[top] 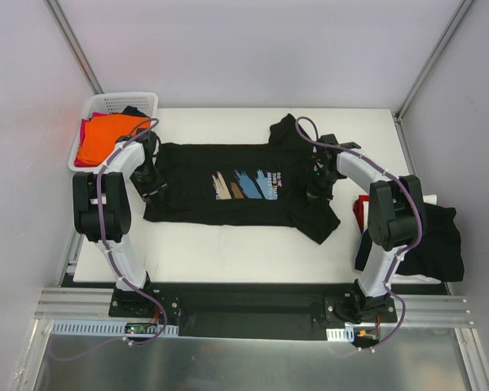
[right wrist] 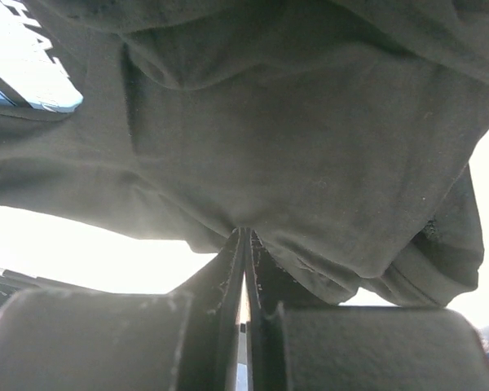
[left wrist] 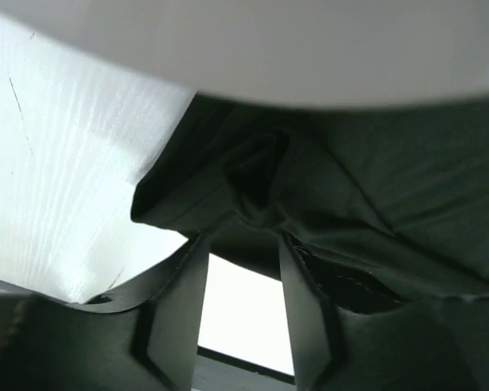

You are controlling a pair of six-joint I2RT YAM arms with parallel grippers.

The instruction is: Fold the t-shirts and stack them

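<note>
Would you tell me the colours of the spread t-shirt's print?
Black t-shirt: blue, tan and brown strokes, white text; top external view.

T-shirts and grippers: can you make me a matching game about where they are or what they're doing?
Things:
1. orange t-shirt
2. printed black t-shirt
3. left gripper
4. right gripper

Place or state:
A. shut tight, pinching the black shirt
B. spread out on the table
C. in the white basket
D. fingers apart

Pairs: 1-C, 2-B, 3-D, 4-A
</note>
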